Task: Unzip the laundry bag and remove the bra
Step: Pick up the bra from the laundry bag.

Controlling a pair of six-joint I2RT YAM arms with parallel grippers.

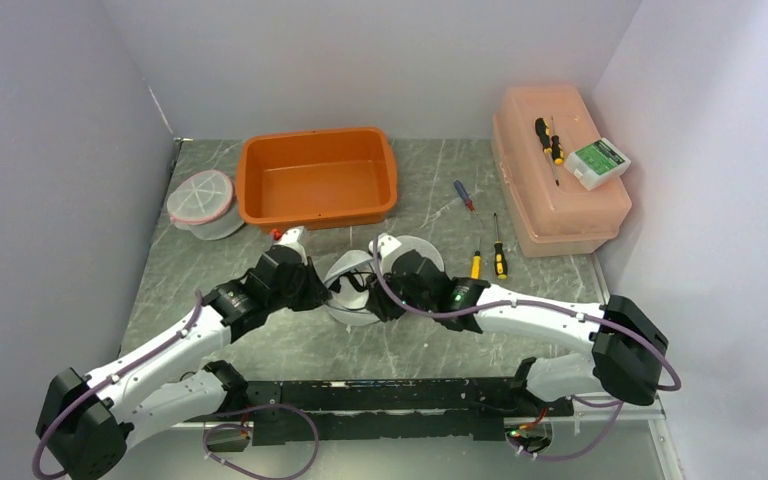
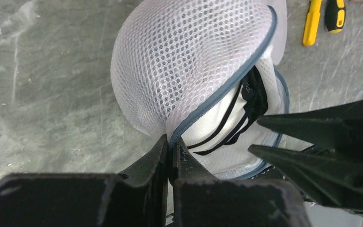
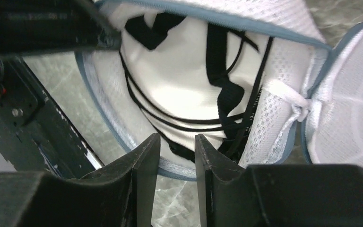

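Left end effector point(image 2: 172, 145) clamps the rim of the laundry bag point(image 2: 189, 61); right end effector point(image 3: 177, 142) — jaws apart — hovers at the bra point(image 3: 179, 80). Catching mesh as well would drag the bag along.

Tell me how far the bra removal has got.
Done: the laundry bag is unzipped, its flap lifted, and the bra shows inside. In hand: the left gripper is shut on the bag's zip edge, holding it open, while the right gripper reaches at the opening, jaws apart. Left: grip the bra and pull it out.
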